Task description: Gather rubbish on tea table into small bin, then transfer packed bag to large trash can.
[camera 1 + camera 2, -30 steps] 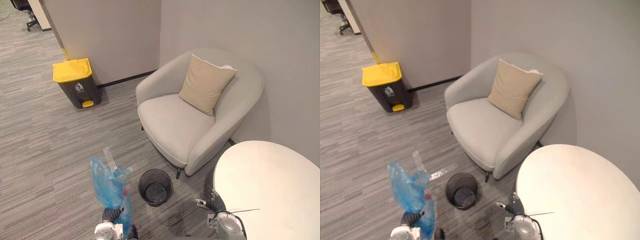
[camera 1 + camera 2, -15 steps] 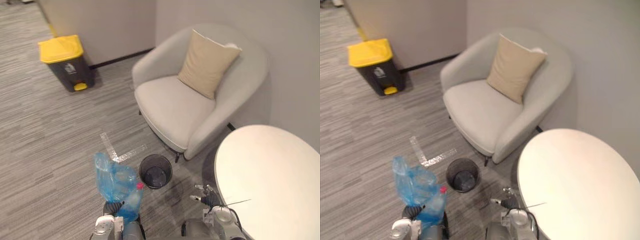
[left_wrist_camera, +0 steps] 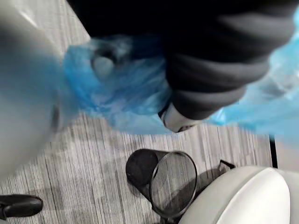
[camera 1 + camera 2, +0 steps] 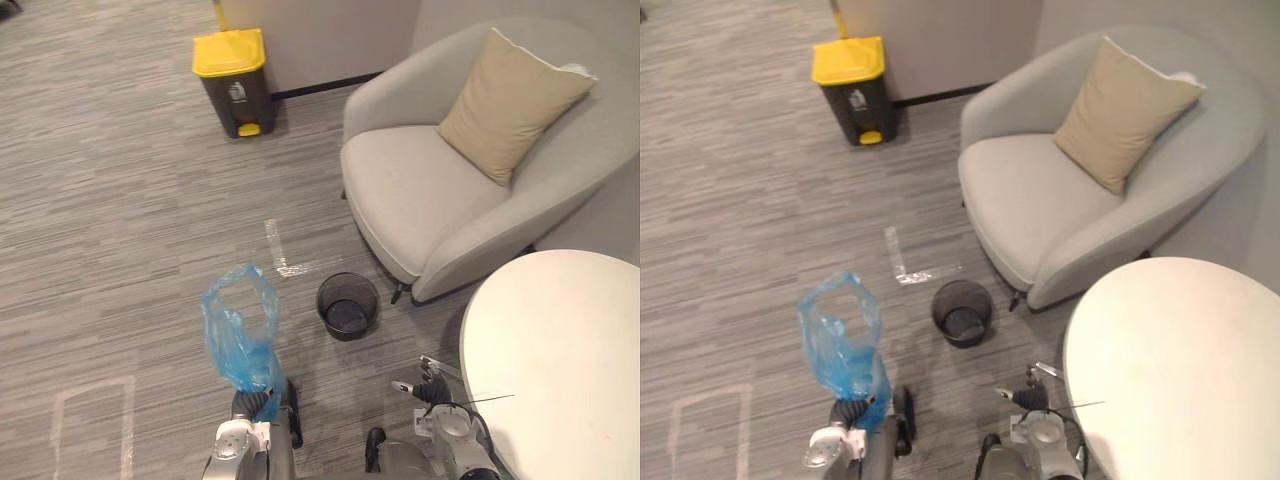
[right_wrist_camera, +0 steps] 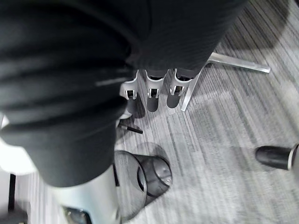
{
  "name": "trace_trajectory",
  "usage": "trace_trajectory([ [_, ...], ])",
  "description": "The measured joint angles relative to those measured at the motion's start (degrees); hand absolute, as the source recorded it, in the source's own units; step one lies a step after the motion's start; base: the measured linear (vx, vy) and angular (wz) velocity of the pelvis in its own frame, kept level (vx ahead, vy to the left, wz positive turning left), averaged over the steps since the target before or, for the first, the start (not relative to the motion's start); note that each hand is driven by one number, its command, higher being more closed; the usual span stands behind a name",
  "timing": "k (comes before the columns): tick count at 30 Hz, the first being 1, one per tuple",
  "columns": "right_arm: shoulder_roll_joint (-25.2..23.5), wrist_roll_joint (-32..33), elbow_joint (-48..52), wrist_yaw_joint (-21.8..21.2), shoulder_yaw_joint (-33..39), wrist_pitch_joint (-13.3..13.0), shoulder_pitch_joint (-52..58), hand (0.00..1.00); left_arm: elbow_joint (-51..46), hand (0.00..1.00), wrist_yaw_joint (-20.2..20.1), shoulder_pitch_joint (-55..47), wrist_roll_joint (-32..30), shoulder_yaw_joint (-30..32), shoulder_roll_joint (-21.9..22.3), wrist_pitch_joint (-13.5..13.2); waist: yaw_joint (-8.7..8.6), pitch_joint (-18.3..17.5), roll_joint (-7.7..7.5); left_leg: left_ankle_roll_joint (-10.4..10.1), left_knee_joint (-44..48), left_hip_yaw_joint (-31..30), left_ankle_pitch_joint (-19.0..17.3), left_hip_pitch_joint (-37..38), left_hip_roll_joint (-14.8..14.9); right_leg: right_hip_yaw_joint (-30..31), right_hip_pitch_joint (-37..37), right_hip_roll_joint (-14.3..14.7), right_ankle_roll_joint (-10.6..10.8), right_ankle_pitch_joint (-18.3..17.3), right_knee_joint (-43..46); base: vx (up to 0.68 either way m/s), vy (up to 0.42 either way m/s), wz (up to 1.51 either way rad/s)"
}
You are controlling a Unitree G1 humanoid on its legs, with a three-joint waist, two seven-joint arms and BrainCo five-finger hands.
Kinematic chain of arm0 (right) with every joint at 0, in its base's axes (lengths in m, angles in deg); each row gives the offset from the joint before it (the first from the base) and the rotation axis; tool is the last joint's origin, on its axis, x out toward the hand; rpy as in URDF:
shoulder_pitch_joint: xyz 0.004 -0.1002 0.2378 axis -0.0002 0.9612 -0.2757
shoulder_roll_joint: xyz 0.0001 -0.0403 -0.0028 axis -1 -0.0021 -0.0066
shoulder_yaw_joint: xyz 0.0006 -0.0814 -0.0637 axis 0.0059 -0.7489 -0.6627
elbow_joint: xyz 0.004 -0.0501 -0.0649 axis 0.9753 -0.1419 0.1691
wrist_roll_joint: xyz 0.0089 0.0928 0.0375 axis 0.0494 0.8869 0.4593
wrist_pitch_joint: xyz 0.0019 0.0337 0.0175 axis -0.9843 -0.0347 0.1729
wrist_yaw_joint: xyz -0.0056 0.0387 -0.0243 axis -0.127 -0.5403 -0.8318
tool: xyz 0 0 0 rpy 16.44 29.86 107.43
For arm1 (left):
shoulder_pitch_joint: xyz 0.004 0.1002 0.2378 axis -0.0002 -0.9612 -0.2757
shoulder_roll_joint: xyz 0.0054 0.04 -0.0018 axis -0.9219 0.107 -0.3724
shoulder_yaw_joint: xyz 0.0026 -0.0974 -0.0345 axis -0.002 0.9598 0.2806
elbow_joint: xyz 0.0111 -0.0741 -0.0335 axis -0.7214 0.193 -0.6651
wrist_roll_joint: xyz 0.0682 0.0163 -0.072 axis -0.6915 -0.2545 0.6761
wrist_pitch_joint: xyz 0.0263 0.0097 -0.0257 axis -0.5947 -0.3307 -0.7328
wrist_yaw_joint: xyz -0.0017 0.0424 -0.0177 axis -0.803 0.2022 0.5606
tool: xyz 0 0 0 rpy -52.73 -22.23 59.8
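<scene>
A blue plastic bag (image 4: 240,330) with rubbish inside is held up over the carpet, its mouth gaping upward. My left hand (image 4: 256,403) is shut on its bunched lower part; in the left wrist view the blue bag (image 3: 121,88) spreads close round the hand. The black mesh small bin (image 4: 348,305) stands on the floor just right of the bag, apart from it. My right hand (image 4: 430,384) hangs by the edge of the white round tea table (image 4: 570,360), its fingers (image 5: 152,93) straight and holding nothing. The large trash can (image 4: 235,68), dark with a yellow lid, stands far off by the wall.
A grey armchair (image 4: 430,190) with a beige cushion (image 4: 510,100) stands behind the small bin. Tape marks (image 4: 285,255) lie on the grey carpet between the bag and the trash can. A taped rectangle (image 4: 90,420) is at the lower left.
The whole view has swung, so the camera has moved; the trash can now sits nearer the middle. The bag stays in my left hand, now more upright with its mouth open.
</scene>
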Motion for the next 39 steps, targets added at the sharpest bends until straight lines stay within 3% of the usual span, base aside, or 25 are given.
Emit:
trace_trajectory([
  [1, 0.01, -0.02, -0.79, -0.08, 0.24, 0.03, -0.53, 0.0, 0.5, 1.0, 0.02, 0.85, -0.04, -0.06, -0.44, -0.09, -0.45, -0.12, 0.81, -0.59, -6.19, 1.15, 0.01, 2.01, -0.97, -1.48, 0.46, 0.16, 0.96, 1.59, -2.03, -0.06, 0.211, 0.8],
  [3, -0.98, -0.14, -1.57, -0.3, 0.56, 0.22, -1.12, 0.0, 1.99, 1.0, -0.01, 1.46, -0.31, -0.36, -1.4, -0.05, -0.61, 0.09, 0.06, -1.6, -11.6, 0.69, 0.92, 4.21, -2.62, -2.89, 2.38, 0.19, 1.74, 3.57, -5.1, -0.06, 0.158, 0.5],
  [5, -2.76, -0.48, -2.42, -0.48, 0.54, 0.39, -1.18, 0.0, 3.54, 1.0, -0.05, 0.87, -1.27, -0.97, -3.67, 0.12, -0.67, -0.39, -2.35, -0.35, -15.43, -0.97, 3.32, 5.53, -5.58, -4.21, 4.73, -1.13, 2.74, 5.67, -8.62, -0.07, 0.144, 0.45],
  [10, -2.53, -2.13, -4.85, -0.47, 0.54, 0.54, -2.34, 0.0, 6.02, 1.0, 0.0, -0.28, -2.19, -0.89, -4.6, 0.19, -0.57, -0.56, -2.85, 1.64, -18.62, -1.63, 5.3, 6.47, -9.0, -4.69, 4.79, -3.58, 4.03, 5.8, -8.79, -0.08, 0.131, 0.16],
  [14, -2.53, -2.2, -6.78, -0.48, 0.62, 1.4, -2.17, 0.0, 6.35, 1.0, 0.0, -0.63, -2.28, -0.77, -4.72, 0.21, -0.99, 0.22, -4.37, 3.72, -12.6, -3.03, 1.07, 4.02, -10.91, -5.13, 3.5, -7.25, 7.25, 0.13, -2.23, -0.01, 0.126, 0.35],
  [16, -2.07, -2.21, -6.78, -0.48, 1.09, 1.51, -1.51, 0.0, 6.06, 1.0, 0.14, -1.24, -2.27, -0.03, -5.23, 0.22, -0.93, 0.38, -4.77, 4.85, -3.45, -5.81, -5.36, 0.5, -12.11, -4.26, 3.09, -9.48, 9.85, -4.11, 4.36, 0.07, 0.139, 0.51],
  [17, -1.94, -2.21, -6.77, -0.48, 1.11, 1.5, -1.23, 0.0, 5.89, 1.0, 0.19, -1.44, -2.26, 0.0, -5.47, 0.22, -1.11, 0.23, -5.17, 5.12, -2.9, -6.57, -6.03, 0.29, -12.71, -3.68, 2.97, -10.02, 9.79, -4.23, 5.95, 0.15, 0.113, 0.63],
  [18, -1.89, -2.22, -6.92, -0.48, 1.06, 1.55, -1.28, 0.0, 5.43, 1.0, 0.39, -1.52, -2.22, 0.28, -5.5, 0.3, -1.54, 0.81, -5.64, 5.94, -1.59, -8.13, -7.38, 0.44, -13.7, -0.92, 0.66, -10.88, 6.94, -2.81, 12.91, 0.19, 0.15, 0.65],
  [19, -1.98, -2.22, -6.99, -0.54, 1.03, 1.55, -1.43, 0.0, 4.76, 1.0, 0.95, -0.85, -2.2, 0.94, -5.22, 0.35, -1.68, 1.94, -4.5, 6.66, -1.63, -9.87, -7.86, 1.56, -13.39, 3.98, -4.57, -9.99, 4.08, -1.2, 23.06, 0.19, 0.154, 0.67],
  [20, -2.27, -2.21, -6.99, -0.55, 1.03, 1.57, -1.35, 0.0, 4.37, 1.0, 1.18, -0.81, -2.15, 1.01, -5.29, 0.35, -1.69, 2.28, -3.89, 6.81, -1.67, -10.9, -8.11, 2.13, -13.12, 5.34, -5.67, -8.57, 4.25, -2.38, 25.04, 0.24, 0.184, 0.61],
  [21, -2.72, -2.21, -6.99, -0.56, 0.87, 1.55, -1.13, 0.0, 3.43, 1.0, 1.5, -0.79, -1.65, 1.07, -5.21, 0.33, -1.85, 2.56, -3.56, 6.98, -2.41, -12.61, -8.74, 3.63, -12.64, 6.22, -7.71, -5.24, 4.17, -4.89, 26.43, 0.25, 0.101, 0.5],
  [23, -2.25, -2.2, -6.99, -0.53, 0.87, 1.5, -1.18, 0.0, 3.33, 1.0, 1.66, -0.05, -1.03, 1.65, -5.77, 0.33, -1.9, 2.59, -3.76, 7.85, -5.29, -14.27, -9.47, 7.64, -13.08, 3.36, -10.9, -0.31, 3.13, -5.45, 22.07, 0.37, 0.044, 0.51],
  [25, -2.07, -2.19, -7.02, -0.5, 1.03, 1.5, -1.05, 0.0, 3.34, 1.0, 1.64, 0.33, -1.02, 1.57, -6.28, 0.31, -2.01, 2.62, -3.85, 7.26, -7.19, -15.42, -9.8, 10.18, -13.33, 0.3, -11.93, 2.09, 1.38, -4.19, 16.48, 0.4, -0.009, 0.5],
  [26, -2.11, -2.19, -6.75, -0.49, 1.26, 1.46, -0.13, 0.0, 3.35, 1.0, 1.59, 0.68, -1.05, 1.34, -6.82, 0.28, -2.68, 1.88, -5.07, 6.1, -10.15, -17.16, -9.97, 12.89, -14.74, -0.11, -12.66, 4.0, -2.25, -1.03, 9.37, 0.42, -0.022, 0.55],
  [27, -2.1, -2.19, -6.73, -0.49, 1.3, 1.46, -0.08, 0.0, 3.35, 1.0, 1.59, 0.7, -1.05, 1.33, -6.82, 0.28, -2.75, 1.87, -5.1, 6.03, -10.21, -17.28, -10.01, 13.05, -14.79, -0.11, -12.67, 4.05, -2.43, -0.84, 9.16, 0.49, -0.06, 0.87],
  [28, -2.23, -1.89, -6.04, -0.49, 2.86, 1.23, 1.16, 0.0, 3.37, 1.0, 1.58, 0.82, -1.06, 1.32, -6.47, 0.28, -3.93, 1.4, -5.36, 4.82, -10.74, -19.52, -10.87, 15.36, -14.98, -0.15, -11.84, 4.57, -5.64, 3.38, 8.27, 0.51, -0.063, 0.83],
  [29, -2.13, -1.95, -5.53, -0.43, 4.21, 1.29, 1.35, 0.0, 2.43, 1.0, 1.49, 0.62, -1.1, 1.14, -5.58, 0.28, -4.3, 1.0, -3.57, 3.64, -8.61, -19.56, -10.89, 15.43, -13.58, -3.09, -9.61, 4.91, -5.83, 2.28, 7.19, 0.64, -0.066, 0.85],
  [30, -2.05, -1.94, -4.5, -0.45, 4.36, 1.46, 1.4, 0.0, 1.41, 1.0, 1.28, 0.95, -1.12, 1.08, -5.14, 0.29, -4.34, 1.22, -3.34, 3.06, -5.47, -18.36, -10.69, 14.39, -13.06, -3.61, -8.29, 5.11, -5.89, 1.88, 6.54, 0.64, -0.048, 0.53],
  [31, -1.96, -1.89, -2.47, -0.47, 4.3, 1.45, 1.72, 0.0, -0.17, 1.0, 1.18, 0.82, -1.1, 1.35, -4.11, 0.32, -4.26, 1.74, -2.51, 1.13, 5.26, -14.85, -9.67, 11.0, -11.85, -4.56, -4.86, 5.82, -5.96, 1.72, 4.81, 0.71, -0.039, 0.2],
  [32, -2.2, -1.81, -0.47, -0.47, 3.07, 1.47, 2.39, 0.0, -2.47, 1.0, 1.06, -0.54, -1.08, 1.92, -2.72, 0.31, -3.67, 2.03, -1.81, -1.99, 21.95, -10.81, -4.64, 6.21, -8.13, -3.82, 1.17, 7.22, -6.16, 1.59, 1.39, 0.7, -0.024, 0.04],
  [33, -2.44, -1.69, 0.07, -0.47, 2.54, 1.44, 2.52, 0.0, -3.26, 1.0, 1.02, -1.24, -1.08, 2.16, -2.29, 0.25, -3.21, 2.14, -2.11, -1.31, 26.24, -9.74, -4.54, 4.57, -6.66, -2.98, 2.89, 7.7, -6.5, 1.38, 0.57, 0.69, 0.032, -0.38],
  [34, -3.06, -1.46, 0.75, -0.47, 2.08, 1.06, 2.08, 0.0, -4.54, 1.0, 0.63, -1.72, -1.07, 2.18, -2.03, 0.2, -1.95, 2.04, -1.87, 1.39, 34.07, -6.33, -7.15, 1.45, -3.38, -0.57, 7.18, 8.27, -7.2, 0.73, -1.53, 0.52, 0.075, -0.64],
  [36, -3.77, -1.44, 0.79, -0.44, 2.22, 0.93, 1.35, 0.0, -5.4, 1.0, -0.02, -1.23, -1.07, 2.2, -1.79, 0.2, -0.39, 2.33, -3.27, 3.47, 34.36, -4.08, -9.52, -3.48, -0.86, 1.58, 10.24, 7.54, -7.2, 0.68, -3.34, 0.47, 0.096, -0.6],
  [38, -4.62, -1.43, 1.0, -0.26, 2.37, 0.97, 1.06, 0.0, -5.93, 1.0, -0.14, -0.23, -1.1, 2.69, -1.36, 0.16, 0.93, 2.86, -4.46, 3.17, 23.83, -4.63, -10.07, -9.25, 0.21, 3.91, 12.89, 4.86, -5.15, -0.56, -4.17, 0.42, 0.168, -0.58],
  [39, -4.67, -1.43, 0.97, -0.22, 2.73, 0.99, 0.99, 0.0, -5.9, 1.0, -0.15, -0.02, -1.11, 2.84, -1.17, 0.16, 1.03, 2.85, -4.26, 2.34, 19.43, -5.1, -9.4, -10.04, 0.09, 4.36, 13.45, 4.21, -4.2, -1.16, -4.17, 0.43, 0.25, -0.6],
])
